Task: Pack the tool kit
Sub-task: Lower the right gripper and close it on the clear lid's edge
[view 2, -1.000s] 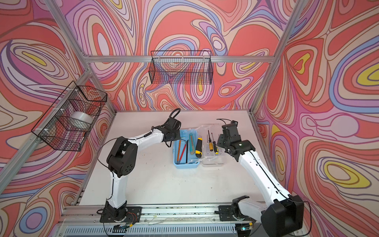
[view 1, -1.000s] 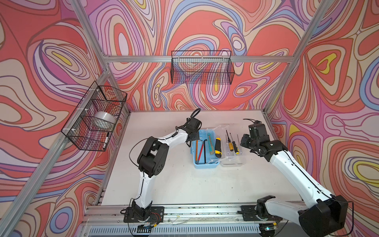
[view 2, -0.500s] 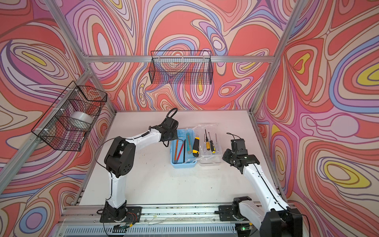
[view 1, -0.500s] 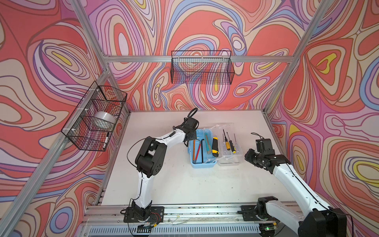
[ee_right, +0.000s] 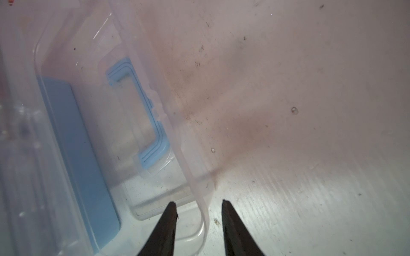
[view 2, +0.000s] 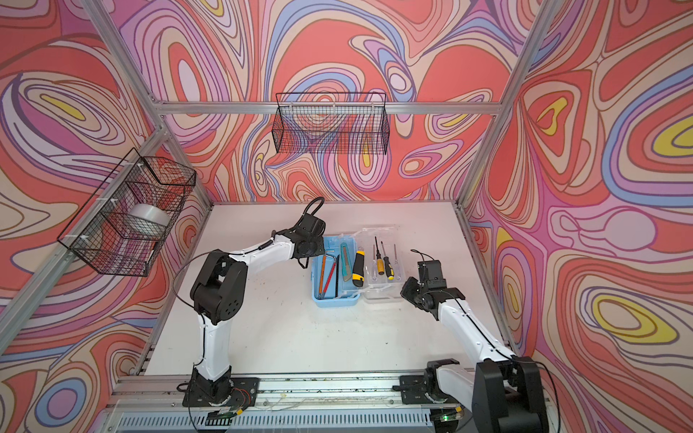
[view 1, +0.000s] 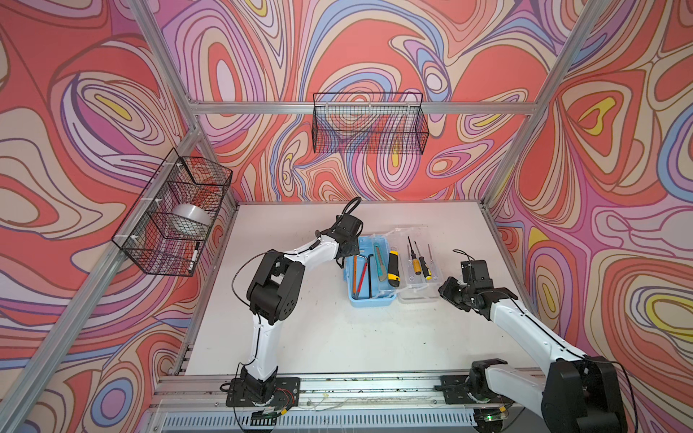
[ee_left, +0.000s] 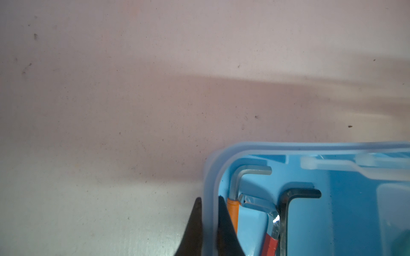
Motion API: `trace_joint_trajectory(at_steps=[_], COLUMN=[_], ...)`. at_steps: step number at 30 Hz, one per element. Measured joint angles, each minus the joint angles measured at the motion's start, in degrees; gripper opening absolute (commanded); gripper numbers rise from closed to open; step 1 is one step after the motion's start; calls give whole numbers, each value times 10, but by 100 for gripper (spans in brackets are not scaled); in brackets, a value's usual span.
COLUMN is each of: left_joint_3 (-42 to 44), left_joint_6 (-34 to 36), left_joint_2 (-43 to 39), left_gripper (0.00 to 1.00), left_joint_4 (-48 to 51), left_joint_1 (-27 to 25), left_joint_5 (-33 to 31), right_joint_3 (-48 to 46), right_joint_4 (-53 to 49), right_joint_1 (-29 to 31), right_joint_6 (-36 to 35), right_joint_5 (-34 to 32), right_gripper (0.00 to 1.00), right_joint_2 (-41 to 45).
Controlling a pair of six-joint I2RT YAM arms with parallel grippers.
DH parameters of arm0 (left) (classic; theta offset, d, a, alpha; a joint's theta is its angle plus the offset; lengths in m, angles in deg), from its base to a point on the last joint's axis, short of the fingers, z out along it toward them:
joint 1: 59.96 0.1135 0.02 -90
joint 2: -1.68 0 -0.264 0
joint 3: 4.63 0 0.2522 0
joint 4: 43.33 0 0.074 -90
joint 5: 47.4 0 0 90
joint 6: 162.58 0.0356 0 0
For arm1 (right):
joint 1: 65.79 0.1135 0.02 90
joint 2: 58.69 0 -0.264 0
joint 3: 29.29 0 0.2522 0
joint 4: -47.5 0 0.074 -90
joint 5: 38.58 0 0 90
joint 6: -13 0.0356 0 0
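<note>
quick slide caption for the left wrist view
Left gripper shut on the rim of the blue base, hex keys lying inside, white table beyond.

Both top views are bright, evenly lit and sharp in the middle. The arms [view 1: 270,285] throw only short, soft shadows on the white table [view 1: 337,330], so the light falls from above. Near the frame edges the straight metal posts [view 1: 161,56] lean outward, as a wide lens makes them. The left wrist view is dimmer and pinkish, with one broad soft shadow, and the blue case [ee_left: 332,199] is slightly blurred. In the right wrist view the clear lid [ee_right: 88,66] is hazy, and pale glare lies on the table beside its corner.
</note>
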Motion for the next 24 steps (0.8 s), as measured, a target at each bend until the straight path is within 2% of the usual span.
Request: trace_joint_trajectory(at_steps=[10,18,24], left_joint_3=[0,3,6], left_joint_6=[0,1,1], left_joint_2=[0,0,-1], left_gripper=[0,0,0], left_joint_4=[-1,-10,-17], left_joint_1=[1,4,7], left_joint_5=[2,6,12], right_joint_3=[-12,-15,-15], right_joint_4=[49,55,54], right_joint_1=[0,0,1], right_joint_6=[2,-23,-31], right_joint_5=[8,18,23], right_gripper=[22,0,0], right_joint_2=[-38,-37,-26])
